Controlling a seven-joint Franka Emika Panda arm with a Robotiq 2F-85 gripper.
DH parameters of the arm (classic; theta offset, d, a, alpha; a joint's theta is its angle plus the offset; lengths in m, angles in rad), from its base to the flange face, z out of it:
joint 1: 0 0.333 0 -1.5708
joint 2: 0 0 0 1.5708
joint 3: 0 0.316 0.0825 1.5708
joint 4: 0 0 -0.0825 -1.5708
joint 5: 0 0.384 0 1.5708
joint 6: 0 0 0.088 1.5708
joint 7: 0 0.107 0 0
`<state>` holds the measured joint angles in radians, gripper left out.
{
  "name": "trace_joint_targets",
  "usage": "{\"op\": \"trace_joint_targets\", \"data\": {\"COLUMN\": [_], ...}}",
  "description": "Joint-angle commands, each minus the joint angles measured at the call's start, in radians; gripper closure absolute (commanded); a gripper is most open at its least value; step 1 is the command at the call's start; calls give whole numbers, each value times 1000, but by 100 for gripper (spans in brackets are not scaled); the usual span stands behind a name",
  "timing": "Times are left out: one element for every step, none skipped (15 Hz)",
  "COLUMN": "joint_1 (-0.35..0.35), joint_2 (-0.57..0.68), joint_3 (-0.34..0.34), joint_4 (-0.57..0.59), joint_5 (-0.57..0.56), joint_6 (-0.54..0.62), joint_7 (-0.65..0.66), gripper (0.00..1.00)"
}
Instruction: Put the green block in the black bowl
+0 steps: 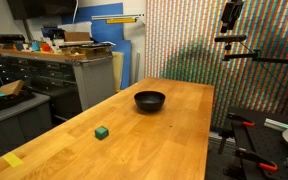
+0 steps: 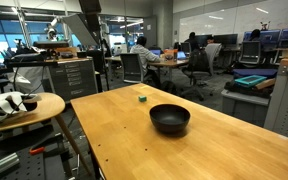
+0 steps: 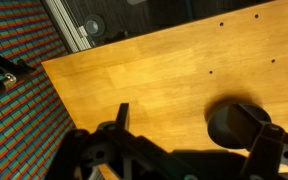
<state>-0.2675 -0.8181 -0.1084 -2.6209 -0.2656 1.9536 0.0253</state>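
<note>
The green block (image 1: 102, 131) is a small cube standing on the wooden table (image 1: 174, 140), apart from the black bowl (image 1: 150, 100). Both exterior views show them; the block (image 2: 141, 98) lies farther along the table than the bowl (image 2: 170, 118). In the wrist view my gripper (image 3: 199, 135) is open and empty, high above the table. The bowl (image 3: 239, 125) shows far below, between the dark fingers and nearer the right one. The block is out of the wrist view.
A flat yellow piece (image 1: 12, 159) lies near a table corner. A round side table (image 2: 24, 108) with white objects stands beside the table. A tripod rig (image 1: 234, 45) stands past the far edge. A patterned wall (image 3: 14, 60) lies beyond the table edge.
</note>
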Motion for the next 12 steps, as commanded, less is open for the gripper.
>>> {"op": "trace_joint_targets", "data": {"joint_1": [11,11,11,11,11,11,11,11,16,23,30,39], "joint_2": [0,0,0,0,0,0,0,9,17,28,40,55], "joint_3": [-8,-8,-8,-8,-8,-8,-8,1,5,11,17,27], "joint_4": [3,3,3,3,3,3,3,2,1,2,4,7], "joint_5": [-7,-7,-7,-7,-7,-7,-7,-7,-2,3,10,19], "joint_6": [-5,-5,-5,-5,-5,-5,-5,1,3,5,12,20], "joint_7": [6,6,6,6,6,6,6,21,25,31,42,59], "gripper": [0,0,0,0,0,0,0,0,0,0,0,0]}}
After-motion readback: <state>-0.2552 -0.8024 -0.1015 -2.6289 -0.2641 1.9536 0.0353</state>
